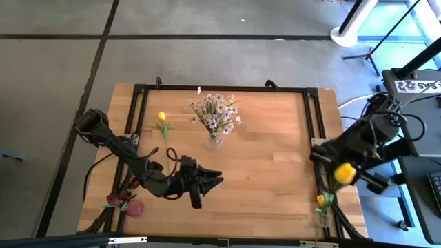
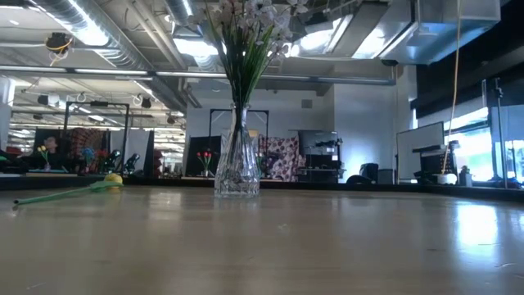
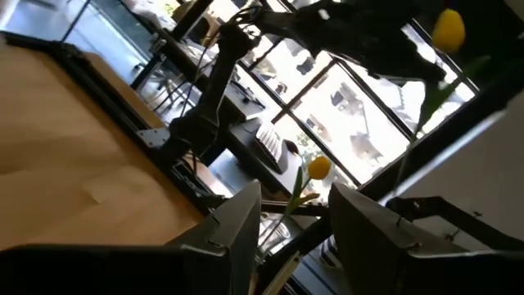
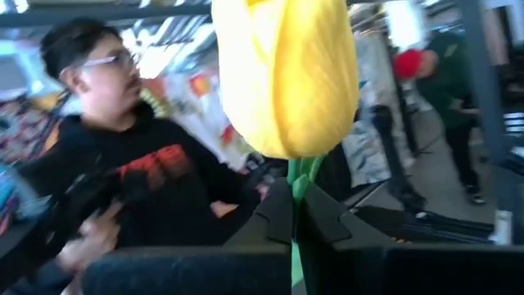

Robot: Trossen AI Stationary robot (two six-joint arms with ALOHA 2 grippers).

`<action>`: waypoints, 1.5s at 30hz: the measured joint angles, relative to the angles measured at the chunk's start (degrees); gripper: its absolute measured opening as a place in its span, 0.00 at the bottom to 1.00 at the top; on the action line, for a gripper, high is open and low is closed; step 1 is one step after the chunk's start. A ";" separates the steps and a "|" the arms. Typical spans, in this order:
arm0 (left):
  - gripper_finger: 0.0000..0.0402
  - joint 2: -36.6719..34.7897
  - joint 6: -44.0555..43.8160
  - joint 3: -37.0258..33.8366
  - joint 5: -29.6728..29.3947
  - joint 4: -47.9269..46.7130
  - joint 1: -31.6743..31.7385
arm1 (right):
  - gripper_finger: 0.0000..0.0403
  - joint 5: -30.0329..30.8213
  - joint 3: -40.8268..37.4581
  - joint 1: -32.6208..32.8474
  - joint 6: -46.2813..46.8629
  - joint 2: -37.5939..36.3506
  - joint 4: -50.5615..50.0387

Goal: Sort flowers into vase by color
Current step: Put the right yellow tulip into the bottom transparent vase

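Observation:
My right gripper [image 4: 296, 205] is shut on a yellow tulip [image 1: 344, 172] over the table's right edge, just on the far side of a small vase [image 1: 322, 219] at the near right corner that has one yellow tulip [image 1: 320, 200] in it. My left gripper [image 1: 215, 180] is open above the table's near middle, pointing toward the right edge, touching nothing. A glass vase [image 2: 237, 168] at the centre holds white-pink sprays [image 1: 215, 114]. Another yellow tulip [image 1: 163, 122] lies flat on the table to its left. Red tulips [image 1: 118, 201] stand in a vase at the near left corner. My right gripper pinches the yellow tulip's green stem [image 4: 296, 176] just below the bud between its two fingers. The bud [image 4: 286, 74] stands out beyond the fingertips. The flower is lifted clear of the table; the rest of the stem hangs below the gripper.
A black frame [image 1: 138, 110] runs along the table's edges. Bare wood [image 1: 275, 165] lies between the centre vase and the right arm. A person in dark clothing [image 4: 123, 180] stands in the room beyond the table.

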 joint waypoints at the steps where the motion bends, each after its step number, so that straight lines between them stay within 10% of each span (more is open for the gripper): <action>1: 0.36 0.00 -0.91 0.00 -1.03 -0.50 -0.29 | 0.00 0.02 0.85 1.48 -0.94 0.31 -0.92; 8: 0.36 0.00 -5.98 0.00 -7.37 -3.49 -2.24 | 0.00 0.24 7.12 12.17 -3.06 2.05 -8.64; 24: 0.36 0.00 -9.52 0.00 -13.91 -8.10 -1.28 | 0.00 21.36 18.37 33.24 -1.85 1.67 -27.64; 45: 0.36 0.00 -12.36 0.00 -13.64 -8.92 -5.23 | 0.00 30.55 19.19 35.11 -4.11 10.86 -40.77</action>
